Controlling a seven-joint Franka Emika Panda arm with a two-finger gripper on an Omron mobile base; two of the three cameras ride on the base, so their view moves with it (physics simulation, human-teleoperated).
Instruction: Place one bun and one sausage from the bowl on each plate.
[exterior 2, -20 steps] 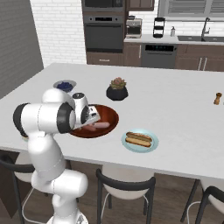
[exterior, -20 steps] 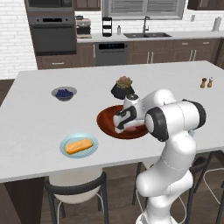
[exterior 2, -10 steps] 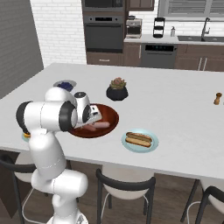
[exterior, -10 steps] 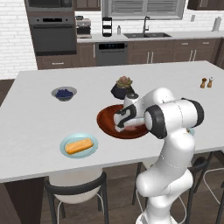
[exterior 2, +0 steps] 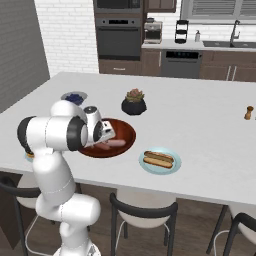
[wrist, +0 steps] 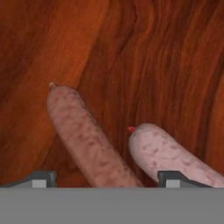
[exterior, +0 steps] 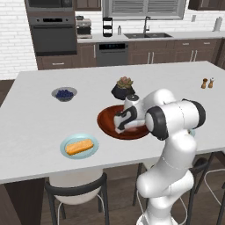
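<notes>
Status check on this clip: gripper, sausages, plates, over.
Gripper open, low inside the glossy reddish-brown wooden bowl. Two pinkish sausages beneath it, none gripped. One pale blue-green plate holds only a bun. Nothing blocking.

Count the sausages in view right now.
2. Two lie loose in the wooden bowl: one sausage between the gripper's tips, another sausage beside it.

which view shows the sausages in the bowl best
The hand view: two sausages lie close up on the wooden bowl floor, between the open gripper's fingertips. The right base view shows them small; in the left base view the arm covers them.
</notes>
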